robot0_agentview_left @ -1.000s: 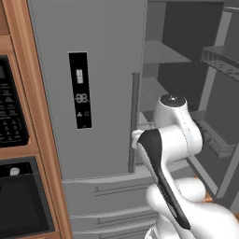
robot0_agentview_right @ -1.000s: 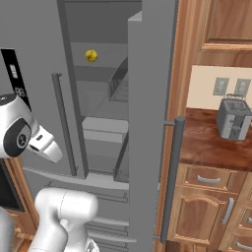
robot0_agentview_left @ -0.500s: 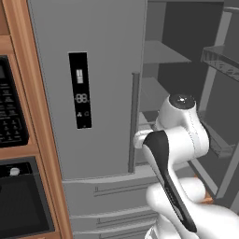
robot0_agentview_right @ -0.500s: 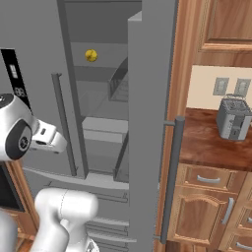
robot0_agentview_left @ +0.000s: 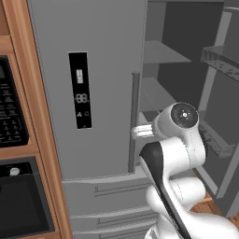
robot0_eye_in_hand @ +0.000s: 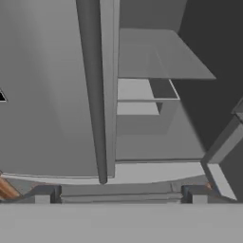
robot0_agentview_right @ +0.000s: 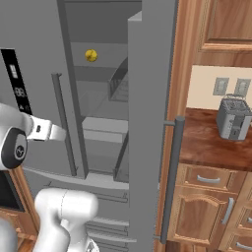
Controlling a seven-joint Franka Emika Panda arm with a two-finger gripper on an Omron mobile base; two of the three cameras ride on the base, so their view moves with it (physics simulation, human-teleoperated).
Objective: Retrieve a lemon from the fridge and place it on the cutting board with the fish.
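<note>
Right base view: lemon (robot0_agentview_right: 90, 55) on upper fridge (robot0_agentview_right: 98, 113) shelf. Pincer (robot0_eye_in_hand: 121, 198) spread wide, empty; raise it past the shut door's handle (robot0_eye_in_hand: 95, 90).

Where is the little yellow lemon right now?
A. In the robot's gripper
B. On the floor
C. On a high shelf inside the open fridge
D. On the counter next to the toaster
C: the lemon sits on an upper shelf inside the fridge, whose right door stands open, far from the toaster.
</note>
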